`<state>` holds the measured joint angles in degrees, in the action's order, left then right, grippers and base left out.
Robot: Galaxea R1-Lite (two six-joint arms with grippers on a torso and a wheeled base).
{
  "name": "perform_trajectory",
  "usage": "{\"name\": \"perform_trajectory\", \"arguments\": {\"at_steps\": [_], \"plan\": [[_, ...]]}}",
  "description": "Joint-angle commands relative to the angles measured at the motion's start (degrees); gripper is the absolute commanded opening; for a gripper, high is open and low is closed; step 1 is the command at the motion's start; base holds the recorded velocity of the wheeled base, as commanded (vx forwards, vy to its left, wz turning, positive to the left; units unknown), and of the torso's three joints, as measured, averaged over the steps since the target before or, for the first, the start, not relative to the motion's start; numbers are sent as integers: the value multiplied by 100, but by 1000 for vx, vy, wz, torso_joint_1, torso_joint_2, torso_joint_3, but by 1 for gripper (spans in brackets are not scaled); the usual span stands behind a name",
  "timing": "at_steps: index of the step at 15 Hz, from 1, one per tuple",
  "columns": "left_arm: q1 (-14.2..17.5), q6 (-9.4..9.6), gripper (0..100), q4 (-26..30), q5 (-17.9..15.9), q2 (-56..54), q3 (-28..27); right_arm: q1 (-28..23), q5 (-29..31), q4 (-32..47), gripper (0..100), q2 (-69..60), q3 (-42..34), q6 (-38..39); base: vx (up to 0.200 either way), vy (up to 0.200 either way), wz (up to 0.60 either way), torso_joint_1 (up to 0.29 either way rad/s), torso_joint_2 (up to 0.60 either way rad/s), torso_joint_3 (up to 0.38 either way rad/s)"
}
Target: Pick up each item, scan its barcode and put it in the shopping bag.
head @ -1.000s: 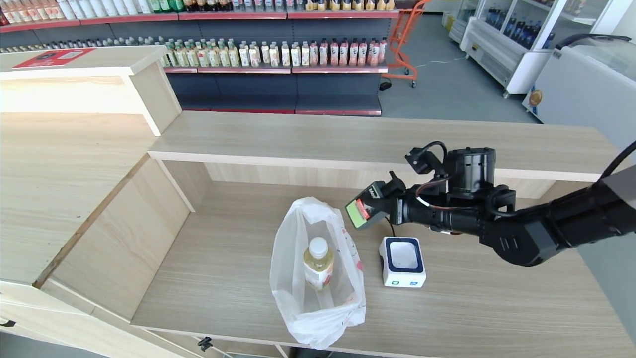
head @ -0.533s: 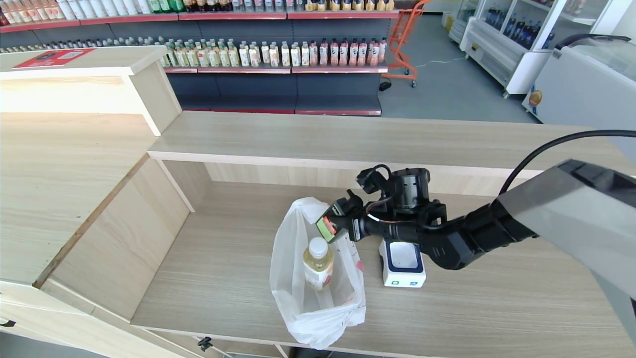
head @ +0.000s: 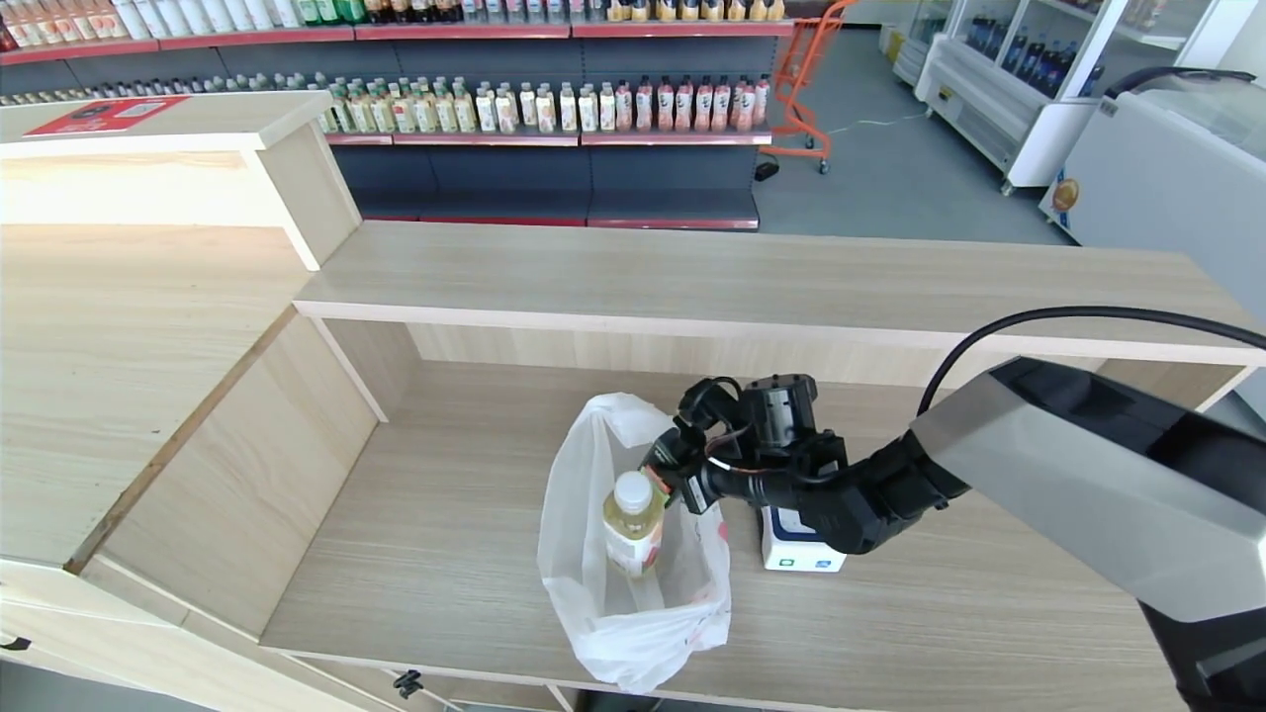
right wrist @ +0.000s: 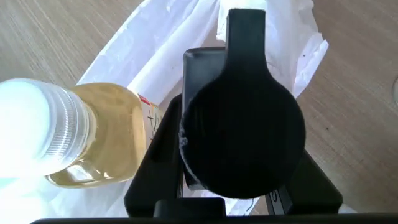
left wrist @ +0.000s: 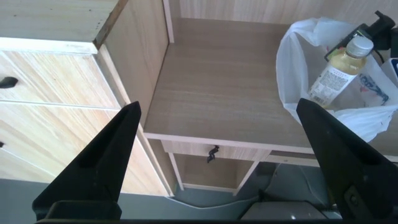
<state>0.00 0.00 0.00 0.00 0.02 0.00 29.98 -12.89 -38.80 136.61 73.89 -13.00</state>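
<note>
The right end effector [head: 669, 479] is seen held over the mouth of the white translucent plastic shopping bag [head: 633, 603], at the side of the opening toward the robot's right. It is clamped on a black item with a round top and a handle-like stem [head: 660, 482], on which a red and green label can be made out. The bag stands open on the pale wood-grain worktop [head: 445, 534], and a clear bottle of pale yellow drink with a white cap [head: 633, 524] is already lodged upright inside it.

The coming move is judged to be the release of the item, and it turns on one relation: the free space of the bag lies straight below the right end effector, between the bottle and the bag wall on the robot's right. The bottle's long axis runs vertically, and its cap is found just beside the held item, toward the robot's left. A drop straight down, or slightly away from the cap, is therefore called for, so that the item is not caught on the bottle's shoulder or on the limp rim.

The white scanner block with a dark blue frame [head: 803, 556] is placed just beside the bag, under the right forearm.

The left end effector [left wrist: 217, 106] is held well apart from the bag, off the worktop's near edge, with its fingers spread wide and nothing between them. The right arm is plainly the nearer one.
</note>
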Motion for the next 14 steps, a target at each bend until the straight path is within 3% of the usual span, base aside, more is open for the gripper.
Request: {"name": "perform_trajectory", "arguments": {"at_steps": [1,5,6,10,12,14], "plan": [[0,0,100,0,0,-2,0,-106,-12,-5,0,147,-32,-274,0,0,0,0,0,0],[0,0,100,0,0,-2,0,-141,-30,-13,0,252,-50,-669,0,0,0,0,0,0],[0,0,100,0,0,-2,0,-141,-30,-13,100,270,-59,-669,0,0,0,0,0,0],[0,0,100,0,0,-2,0,-203,-56,-400,100,314,-147,-608,0,0,0,0,0,0],[0,0,100,0,0,-2,0,-387,-118,-409,100,-460,-454,306,0,0,0,0,0,0],[0,0,100,0,0,-2,0,-739,-601,-338,100,-1778,-1342,1554,0,0,0,0,0,0]]}}
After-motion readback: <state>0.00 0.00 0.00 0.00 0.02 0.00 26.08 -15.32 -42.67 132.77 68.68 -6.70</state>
